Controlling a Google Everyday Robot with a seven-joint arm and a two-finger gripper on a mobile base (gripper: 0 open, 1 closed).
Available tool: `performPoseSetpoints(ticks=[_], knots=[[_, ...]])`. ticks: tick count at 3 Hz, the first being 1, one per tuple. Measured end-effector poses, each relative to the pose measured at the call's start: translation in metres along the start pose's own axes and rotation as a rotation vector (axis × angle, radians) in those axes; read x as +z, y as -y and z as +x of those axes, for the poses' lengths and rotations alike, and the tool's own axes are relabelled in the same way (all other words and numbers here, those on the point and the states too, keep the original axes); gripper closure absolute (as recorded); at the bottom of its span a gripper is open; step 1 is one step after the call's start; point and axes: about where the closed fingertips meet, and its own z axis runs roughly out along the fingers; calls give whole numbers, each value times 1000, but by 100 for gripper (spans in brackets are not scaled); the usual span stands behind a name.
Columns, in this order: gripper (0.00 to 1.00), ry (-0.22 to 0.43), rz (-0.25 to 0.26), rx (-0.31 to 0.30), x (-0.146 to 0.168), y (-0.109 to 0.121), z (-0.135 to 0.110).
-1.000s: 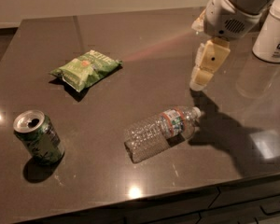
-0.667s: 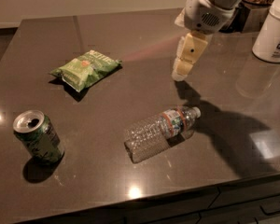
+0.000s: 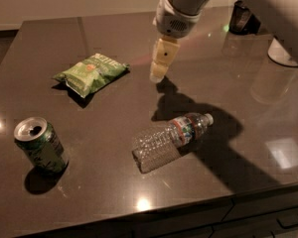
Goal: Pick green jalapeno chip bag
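The green jalapeno chip bag [image 3: 89,73] is a small puffy light-green foil bag with white lettering and a red-orange mark. It lies flat on the dark table [image 3: 104,29], left of centre. My gripper [image 3: 157,75] hangs from the arm above the table, to the right of the bag and apart from it, with its cream tip pointing down. It holds nothing that I can see.
A green soda can [image 3: 41,145] with a silver top stands at the front left. A clear water bottle [image 3: 171,140] lies on its side in front of the gripper. A dark object [image 3: 241,18] and a white object [image 3: 283,51] stand at the back right. The table's front edge is close.
The gripper has moved left across the table toward the chip bag. The bag, can and bottle have not moved.
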Motion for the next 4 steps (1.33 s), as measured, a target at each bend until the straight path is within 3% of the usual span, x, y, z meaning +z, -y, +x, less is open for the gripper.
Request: performPoseSetpoints(ticks=[2,4], knots=[[0,-15,-17,-105,56,22,-51],[0,-57,-75,-192,103,28,-82]])
